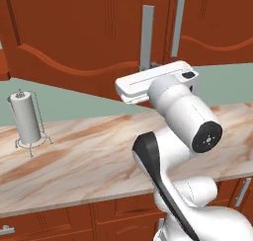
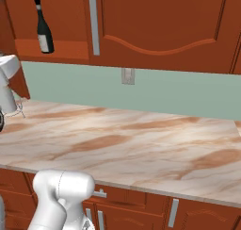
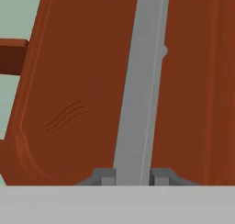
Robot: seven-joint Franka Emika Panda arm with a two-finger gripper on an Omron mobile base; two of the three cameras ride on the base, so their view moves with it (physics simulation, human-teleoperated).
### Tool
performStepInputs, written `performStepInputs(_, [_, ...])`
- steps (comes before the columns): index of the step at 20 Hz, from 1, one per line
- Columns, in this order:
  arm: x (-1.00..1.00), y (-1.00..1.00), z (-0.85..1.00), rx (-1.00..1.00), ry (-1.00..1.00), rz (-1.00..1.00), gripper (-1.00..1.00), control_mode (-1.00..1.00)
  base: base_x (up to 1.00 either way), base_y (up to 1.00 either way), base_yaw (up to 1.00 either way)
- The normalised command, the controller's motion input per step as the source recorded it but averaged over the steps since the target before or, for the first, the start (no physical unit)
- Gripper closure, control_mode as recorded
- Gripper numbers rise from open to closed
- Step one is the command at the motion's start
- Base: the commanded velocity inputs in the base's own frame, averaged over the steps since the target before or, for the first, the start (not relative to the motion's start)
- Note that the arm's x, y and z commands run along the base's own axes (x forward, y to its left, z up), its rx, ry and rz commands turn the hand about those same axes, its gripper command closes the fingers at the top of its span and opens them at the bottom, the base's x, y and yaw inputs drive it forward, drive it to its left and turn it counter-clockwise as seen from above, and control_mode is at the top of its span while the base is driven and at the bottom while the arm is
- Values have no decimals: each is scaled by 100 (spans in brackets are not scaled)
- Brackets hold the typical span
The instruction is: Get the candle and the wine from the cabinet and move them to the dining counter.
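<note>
We are early in the job: our pincer [image 3: 132, 178] is clenched on a silver door handle [image 3: 140, 85] of the cabinet [image 3: 82, 81], while the wine [image 2: 44, 27] stands on its inner shelf, nothing carried to the dining counter yet.

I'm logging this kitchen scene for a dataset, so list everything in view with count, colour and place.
wine: one, dark bottle with pale label, upright on the shelf of the open cabinet.
cabinet: one run, reddish-brown wood, on the wall above the counter; one door stands open.
handle: one of several silver bars, on a cabinet door, between the fingertips.
paper-towel roll: one, grey, on a wire stand at the counter's left.
counter: one, beige-pink veined marble, below the cabinet.
wall outlet: one, pale, on the green wall.
base cabinets: reddish-brown, under the counter.
gripper: one, dark tips, shut on the handle.
</note>
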Motion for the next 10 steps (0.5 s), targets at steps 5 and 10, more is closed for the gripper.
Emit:
performStepInputs(5, [-59,60,-6,0,3,11,100,-100,0,0,0])
performStepInputs(10, [-52,60,-6,0,3,12,100,-100,0,0,0])
